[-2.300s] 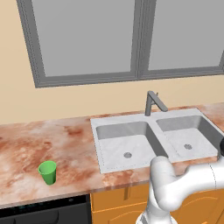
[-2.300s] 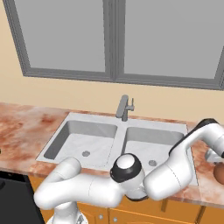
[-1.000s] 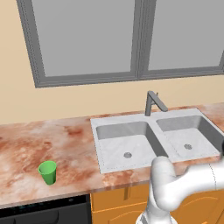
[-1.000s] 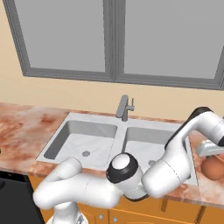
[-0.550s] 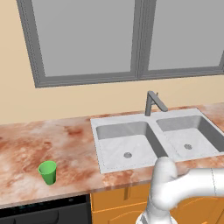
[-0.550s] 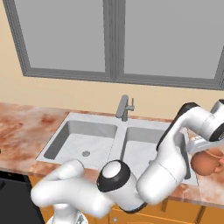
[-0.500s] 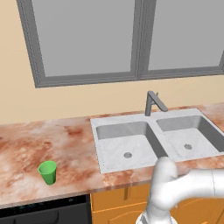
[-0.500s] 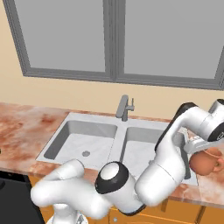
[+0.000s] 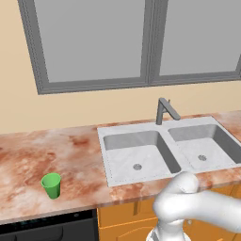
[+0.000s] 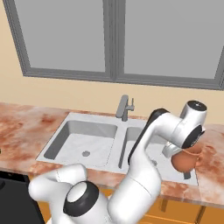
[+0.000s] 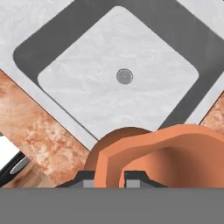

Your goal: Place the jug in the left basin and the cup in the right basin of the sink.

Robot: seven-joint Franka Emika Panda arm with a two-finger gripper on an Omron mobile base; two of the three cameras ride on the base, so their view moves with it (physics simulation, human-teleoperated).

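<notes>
My gripper is shut on the rim of the terracotta jug, which hangs in the air over the sink's right end. From the hand view, the jug sits between the fingertips, and a light grey basin with a round drain lies below. The green cup stands upright on the marble counter, far left of the sink. The left basin and right basin hold nothing. In the right base view my arm hides much of the right basin.
An angular grey faucet rises behind the divider between the basins. The marble counter runs left of the sink, with a dark appliance front below it. A window fills the wall behind.
The jug has come up off the counter at the right of the sink and moved with the gripper toward the sink's right end. The cup has not moved.
</notes>
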